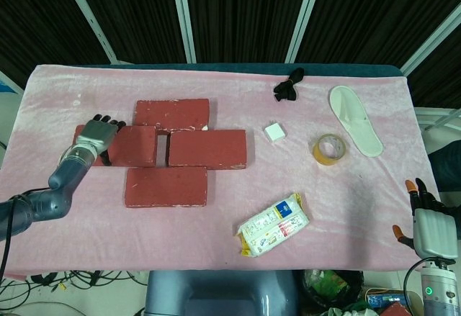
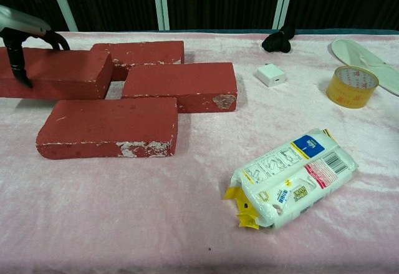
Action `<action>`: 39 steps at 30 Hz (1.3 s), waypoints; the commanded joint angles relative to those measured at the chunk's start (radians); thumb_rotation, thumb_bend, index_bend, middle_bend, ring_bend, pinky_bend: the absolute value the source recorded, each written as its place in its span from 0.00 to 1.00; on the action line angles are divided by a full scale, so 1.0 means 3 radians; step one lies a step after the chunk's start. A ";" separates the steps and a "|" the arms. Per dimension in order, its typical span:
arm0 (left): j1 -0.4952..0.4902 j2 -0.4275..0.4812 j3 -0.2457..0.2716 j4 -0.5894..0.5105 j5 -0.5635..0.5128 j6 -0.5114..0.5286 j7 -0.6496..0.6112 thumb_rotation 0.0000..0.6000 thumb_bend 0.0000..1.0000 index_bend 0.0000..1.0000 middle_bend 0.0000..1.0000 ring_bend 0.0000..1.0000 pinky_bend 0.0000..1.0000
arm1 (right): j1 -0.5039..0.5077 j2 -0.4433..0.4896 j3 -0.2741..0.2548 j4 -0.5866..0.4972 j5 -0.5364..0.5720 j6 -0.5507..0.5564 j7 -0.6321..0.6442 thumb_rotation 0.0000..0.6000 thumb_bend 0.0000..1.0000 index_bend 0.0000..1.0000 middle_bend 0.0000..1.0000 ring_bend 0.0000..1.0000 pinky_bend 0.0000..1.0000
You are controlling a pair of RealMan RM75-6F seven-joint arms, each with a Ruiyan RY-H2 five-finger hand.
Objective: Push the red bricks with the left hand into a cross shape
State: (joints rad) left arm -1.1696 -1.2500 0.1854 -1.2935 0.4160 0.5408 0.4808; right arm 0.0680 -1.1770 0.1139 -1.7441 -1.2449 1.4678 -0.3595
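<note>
So the left hand [image 1: 99, 132] is sitting on the outer end of the leftmost brick [image 1: 133, 146], palm down, dark fingers [image 1: 108, 121] draped over the far edge and the thumb hooked down the near face in the chest view; it's gripping the brick rather than just resting on it, fingers a bit apart and the brick held between them and the thumb. Out past the fingertips, just beyond that brick's far corner, is the back brick [image 1: 172, 114], and the two look like they touch or nearly touch at the corner. Off to the side away from the hand, the middle brick [image 1: 207, 149] lies in line with the leftmost one with a thin strip of pink cloth [image 1: 86, 208] showing between their ends. On the wrist side, nearer the robot, the front brick [image 1: 166, 186] lies flat, close under both. The right hand [image 1: 428, 226] hangs at the near edge of the table, well apart from everything, fingers spread with orange tips, holding nothing. Snack packet [image 1: 274, 224], tape roll [image 1: 328, 149], white charger [image 1: 274, 131], slipper [image 1: 354, 119] and a black clip [image 1: 288, 86] lie between the hands.
</note>
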 commanded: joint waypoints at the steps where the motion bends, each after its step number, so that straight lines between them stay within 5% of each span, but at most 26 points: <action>1: -0.0011 -0.0013 0.0005 0.0000 -0.0014 -0.0001 0.0000 1.00 0.10 0.19 0.20 0.00 0.00 | 0.0001 -0.0001 -0.0001 0.0000 0.0001 -0.0003 0.0000 1.00 0.15 0.08 0.01 0.15 0.24; 39: -0.0278 -0.0210 0.0080 -0.0026 -0.0360 0.0021 -0.0037 1.00 0.10 0.19 0.21 0.00 0.00 | 0.0006 0.0009 0.0000 -0.0010 0.0027 -0.0015 0.0020 1.00 0.15 0.08 0.01 0.15 0.24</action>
State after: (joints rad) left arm -1.2509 -1.3096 0.2064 -1.3019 0.3132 0.5414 0.4670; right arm 0.0699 -1.1743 0.1140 -1.7471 -1.2369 1.4634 -0.3537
